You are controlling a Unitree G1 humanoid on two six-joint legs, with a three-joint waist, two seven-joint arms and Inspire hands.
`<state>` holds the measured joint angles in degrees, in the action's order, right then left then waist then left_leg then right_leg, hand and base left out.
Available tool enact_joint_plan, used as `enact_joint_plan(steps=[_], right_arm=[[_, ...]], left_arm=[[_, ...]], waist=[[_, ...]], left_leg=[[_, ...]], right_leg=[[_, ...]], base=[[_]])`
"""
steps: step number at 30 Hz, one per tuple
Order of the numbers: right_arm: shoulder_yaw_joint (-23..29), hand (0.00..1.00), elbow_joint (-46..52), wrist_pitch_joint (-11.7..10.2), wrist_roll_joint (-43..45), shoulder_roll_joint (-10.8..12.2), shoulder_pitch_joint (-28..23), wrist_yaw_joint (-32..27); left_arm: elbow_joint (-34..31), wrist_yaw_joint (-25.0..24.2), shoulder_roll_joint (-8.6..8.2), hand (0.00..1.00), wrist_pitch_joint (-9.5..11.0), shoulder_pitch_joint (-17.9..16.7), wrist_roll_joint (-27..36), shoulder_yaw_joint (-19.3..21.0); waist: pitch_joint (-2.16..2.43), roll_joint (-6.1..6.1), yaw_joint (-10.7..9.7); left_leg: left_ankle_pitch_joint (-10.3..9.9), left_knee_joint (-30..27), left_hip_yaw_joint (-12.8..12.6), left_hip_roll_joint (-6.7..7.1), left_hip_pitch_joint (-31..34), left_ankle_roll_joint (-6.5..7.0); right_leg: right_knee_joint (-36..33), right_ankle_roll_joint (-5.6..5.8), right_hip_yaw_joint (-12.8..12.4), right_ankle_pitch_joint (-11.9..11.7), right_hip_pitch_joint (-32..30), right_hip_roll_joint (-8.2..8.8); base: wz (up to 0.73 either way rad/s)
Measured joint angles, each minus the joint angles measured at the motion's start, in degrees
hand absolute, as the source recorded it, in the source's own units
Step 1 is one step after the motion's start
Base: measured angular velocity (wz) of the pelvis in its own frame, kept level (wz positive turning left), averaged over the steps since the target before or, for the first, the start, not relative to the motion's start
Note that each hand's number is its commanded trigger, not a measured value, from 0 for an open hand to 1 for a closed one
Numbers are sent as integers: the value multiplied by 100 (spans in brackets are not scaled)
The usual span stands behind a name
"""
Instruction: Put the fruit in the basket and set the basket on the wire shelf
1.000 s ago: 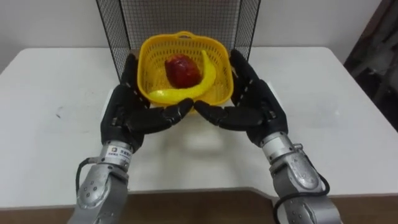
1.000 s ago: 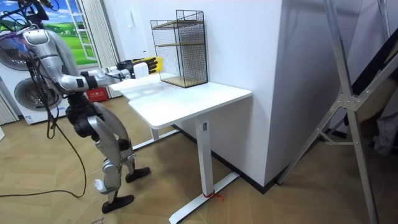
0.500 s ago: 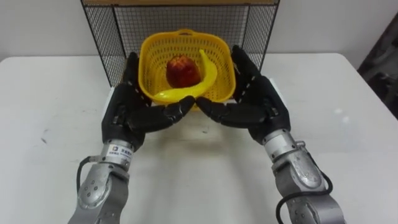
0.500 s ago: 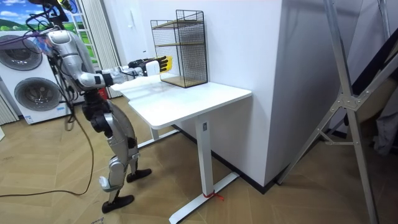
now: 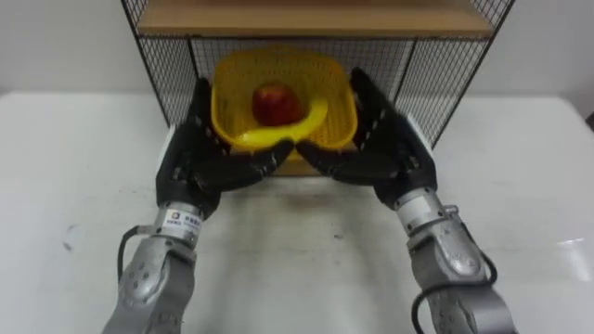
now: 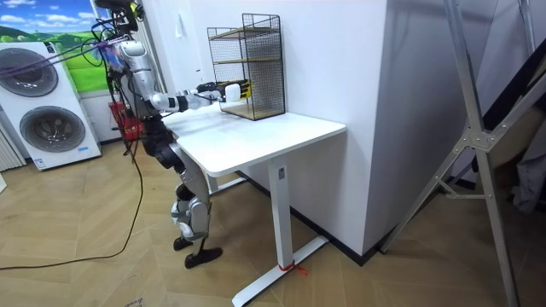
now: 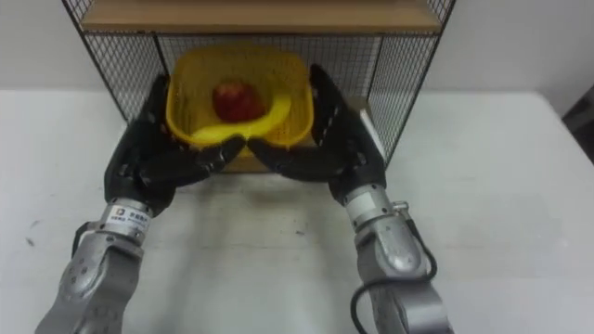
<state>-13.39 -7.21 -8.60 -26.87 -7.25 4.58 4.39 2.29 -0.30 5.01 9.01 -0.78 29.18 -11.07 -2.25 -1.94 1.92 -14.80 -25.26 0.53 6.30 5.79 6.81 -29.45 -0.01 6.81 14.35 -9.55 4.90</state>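
Note:
A yellow mesh basket carries a red apple and a banana. My left hand and right hand press against its two sides with straight fingers, thumbs meeting under its front edge. The basket is partly inside the lower opening of the black wire shelf, just above the shelf's bottom board and below a wooden board. In the room view I stand at the table's end on the room view's left, both arms stretched out to the wire shelf.
The shelf stands at the back of a white table, against the wall. Its mesh side walls flank my hands closely. Washing machines stand behind me, and a metal frame is at the room view's right.
I have walked up to the table and the camera has come closer. Both hands have carried the basket forward, from in front of the shelf into its lower opening.

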Motion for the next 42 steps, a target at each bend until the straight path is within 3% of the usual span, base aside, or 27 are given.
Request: enact_joint_plan(steps=[2,6,7,10,15,18,24,27,33,38,42], right_arm=[[11,0,-166,44,18,32,13,-2],[107,0,-192,186,7,76,137,-17],[123,0,-204,210,7,76,214,-18],[134,0,-336,258,-4,94,428,-61],[173,0,-752,326,-23,174,808,-178],[231,0,-1128,465,-41,243,1072,-338],[222,0,-1690,709,-267,293,1408,-506],[246,0,-2100,867,-235,309,1663,-573],[328,0,-2598,1003,-239,303,1923,-625],[339,0,-2846,1243,-255,279,2174,-636],[333,0,-2910,1249,-353,283,2179,-675]], left_arm=[[151,1,-2,0,-35,-2,-1,-32],[236,1,-19,0,-72,8,-7,-45],[302,1,-28,0,-97,62,-5,-42],[494,1,-30,0,-214,287,-17,-14],[1016,3,-62,0,-260,766,3,34],[1564,29,-204,0,-322,1093,-3,80],[1995,110,-235,0,-716,1390,49,85],[2564,112,-244,0,-930,1760,29,88],[2897,114,-279,0,-1060,1992,-7,88],[3041,194,-312,0,-1149,2120,57,99],[3057,256,-334,0,-1161,2143,51,100]], waist=[[16,-5,14],[60,2,-10],[83,6,-3],[98,-25,3],[79,2,-3],[69,41,4],[47,84,-28],[44,91,-42],[34,101,-35],[34,99,-29],[34,98,-26]], left_leg=[[32,179,3,-97,-150,-52],[49,267,-29,-177,-264,-104],[66,294,-44,-200,-283,-125],[145,463,-56,-214,-414,-153],[196,557,-68,-296,-517,-180],[197,598,-73,-337,-541,-185],[311,781,-78,-354,-511,-197],[368,891,-76,-359,-551,-207],[439,1032,-54,-356,-708,-208],[522,1193,-41,-344,-822,-211],[570,1269,-33,-343,-856,-217]], right_leg=[[250,-61,102,-143,204,-85],[449,-108,116,-210,359,-163],[501,-123,104,-243,381,-195],[605,-143,78,-275,475,-223],[902,-173,76,-436,669,-316],[1105,-160,52,-512,760,-378],[1333,-175,76,-688,757,-408],[1472,-178,48,-754,817,-424],[1631,-179,74,-836,996,-429],[1772,-180,105,-870,1087,-423],[1794,-184,106,-923,1114,-426]], base=[[-10],[-7],[-9],[-4],[-2],[-2],[-1],[0],[1],[0],[0]])
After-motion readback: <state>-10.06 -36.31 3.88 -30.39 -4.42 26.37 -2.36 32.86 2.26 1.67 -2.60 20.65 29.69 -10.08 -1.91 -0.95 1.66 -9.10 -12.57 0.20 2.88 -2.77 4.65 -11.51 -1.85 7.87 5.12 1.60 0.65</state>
